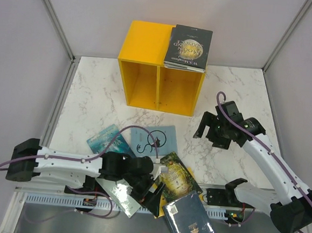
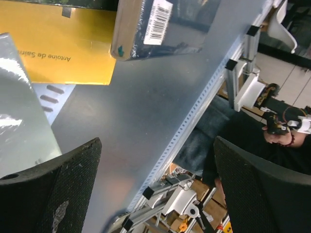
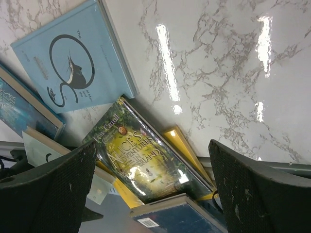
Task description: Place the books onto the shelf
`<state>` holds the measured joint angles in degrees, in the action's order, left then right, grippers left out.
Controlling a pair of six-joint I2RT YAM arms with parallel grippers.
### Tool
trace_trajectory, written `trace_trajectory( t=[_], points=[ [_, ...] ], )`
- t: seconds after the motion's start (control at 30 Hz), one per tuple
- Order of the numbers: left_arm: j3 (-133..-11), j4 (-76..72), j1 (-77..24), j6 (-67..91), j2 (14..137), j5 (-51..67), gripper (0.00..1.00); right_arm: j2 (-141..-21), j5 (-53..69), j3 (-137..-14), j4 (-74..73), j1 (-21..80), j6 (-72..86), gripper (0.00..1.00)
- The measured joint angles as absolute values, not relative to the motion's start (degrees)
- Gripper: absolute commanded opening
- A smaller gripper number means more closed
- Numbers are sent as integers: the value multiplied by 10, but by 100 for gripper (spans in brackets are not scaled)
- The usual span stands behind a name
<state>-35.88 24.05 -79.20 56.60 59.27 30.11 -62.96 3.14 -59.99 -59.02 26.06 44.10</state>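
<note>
**One book on the shelf top, six loose near the arms**

The marble counter point(image 1: 93, 90) carries the yellow shelf point(image 1: 146, 40) at its far edge, both compartments facing the arms. A black book point(image 1: 188, 47) lies flat on the right half of the shelf's top.

The other books lie at the near edge between the arms. The navy book point(image 1: 191, 222) is nearest, overhanging the counter's edge. The green-gold book point(image 1: 178, 178) is partly under it, and the yellow book point(image 2: 53, 48) lies under both. The light-blue book point(image 1: 159, 140) and teal book point(image 1: 108, 140) lie flat farther in. The grey book point(image 1: 120, 194) sits under the left arm.

The left tool point(image 2: 158, 189) hangs low over that pile, jaws wide apart and gripping nothing. The right tool point(image 3: 155, 189) hovers above bare marble right of the books, also spread wide and holding nothing.
</note>
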Motion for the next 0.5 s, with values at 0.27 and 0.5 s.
trace_trajectory(
  t=[0.27,0.5],
  points=[
    [-259,-2,-879,667,693,226,99,-502,58,-484,-575,256,456,98],
    [-234,-117,-879,699,724,189,99,-405,69,-444,-588,256,491,98]
  ],
)
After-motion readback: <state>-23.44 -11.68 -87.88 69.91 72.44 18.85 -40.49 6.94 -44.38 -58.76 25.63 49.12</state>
